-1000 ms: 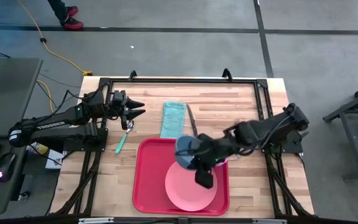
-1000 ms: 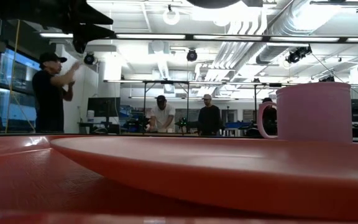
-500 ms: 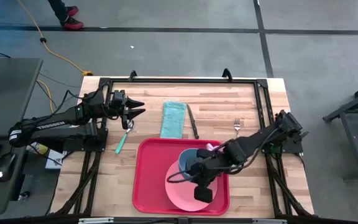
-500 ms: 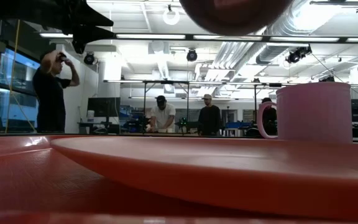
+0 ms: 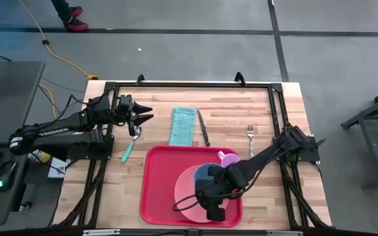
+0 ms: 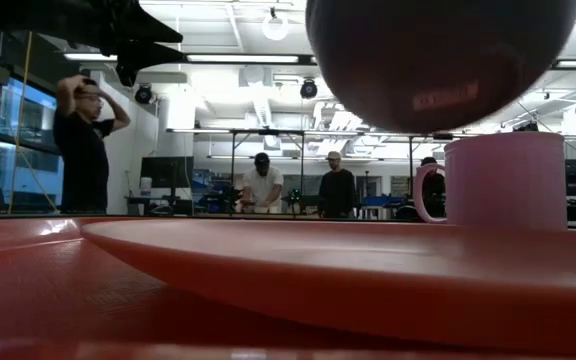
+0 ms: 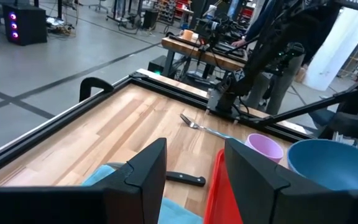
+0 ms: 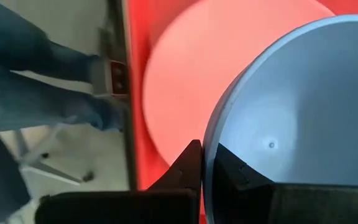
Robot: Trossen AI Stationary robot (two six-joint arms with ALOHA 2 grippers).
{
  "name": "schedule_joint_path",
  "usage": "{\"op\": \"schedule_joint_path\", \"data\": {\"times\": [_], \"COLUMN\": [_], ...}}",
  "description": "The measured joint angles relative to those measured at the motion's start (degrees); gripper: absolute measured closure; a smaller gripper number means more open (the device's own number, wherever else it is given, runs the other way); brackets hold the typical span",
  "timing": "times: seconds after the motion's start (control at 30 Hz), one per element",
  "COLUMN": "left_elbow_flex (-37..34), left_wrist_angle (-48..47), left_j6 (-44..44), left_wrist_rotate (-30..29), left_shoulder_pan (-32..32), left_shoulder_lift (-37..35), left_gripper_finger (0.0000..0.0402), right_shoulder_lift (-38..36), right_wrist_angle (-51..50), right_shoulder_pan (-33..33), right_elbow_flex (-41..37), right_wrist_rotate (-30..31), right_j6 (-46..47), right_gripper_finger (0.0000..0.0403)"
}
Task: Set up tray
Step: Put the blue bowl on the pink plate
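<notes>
progress partial: tray (image 5: 159,190) lies at the table's near edge with pink plate (image 5: 186,190) and pink mug (image 5: 228,159) on it. right gripper (image 8: 205,163), clamped on blue bowl (image 8: 303,118) rim, hangs over the plate. fork (image 5: 250,134), knife (image 5: 203,128), napkin (image 5: 183,125), spoon (image 5: 130,145) lie outside. left gripper (image 7: 191,163) waits parted, empty, near the spoon.

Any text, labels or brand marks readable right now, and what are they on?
"TROSSEN", white letters on the left arm, only just legible in the high view.
Reddish mark on the bowl's underside, low view: too blurred to read.
Nothing else readable.
</notes>
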Motion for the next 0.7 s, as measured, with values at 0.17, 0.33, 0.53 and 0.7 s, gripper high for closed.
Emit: {"op": "schedule_joint_path", "data": {"times": [0.17, 0.33, 0.53, 0.7], "left_elbow_flex": [0.0, 0.0, 0.0, 0.0], "left_wrist_angle": [0.07, 0.55, 0.59, 0.57], "left_j6": [0.0, -0.6, -1.7, -1.73], "left_wrist_rotate": [-0.19, -0.19, -0.23, -1.07], "left_shoulder_pan": [0.0, 0.0, 0.0, 0.0], "left_shoulder_lift": [0.0, -0.02, -0.02, -0.02], "left_gripper_finger": [0.0207, 0.0207, 0.0207, 0.0207], "right_shoulder_lift": [2.33, 3.53, 3.58, 3.58], "right_wrist_angle": [-0.21, 0.86, 4.97, 8.13], "right_shoulder_pan": [-0.07, -0.51, -0.61, 1.84], "right_elbow_flex": [0.0, 0.0, 0.0, 0.0], "right_wrist_rotate": [3.21, 6.81, 11.04, 13.07], "right_j6": [-0.01, 0.55, 1.6, 2.89], "right_gripper_finger": [0.0403, 0.0403, 0.0403, 0.0403]}}
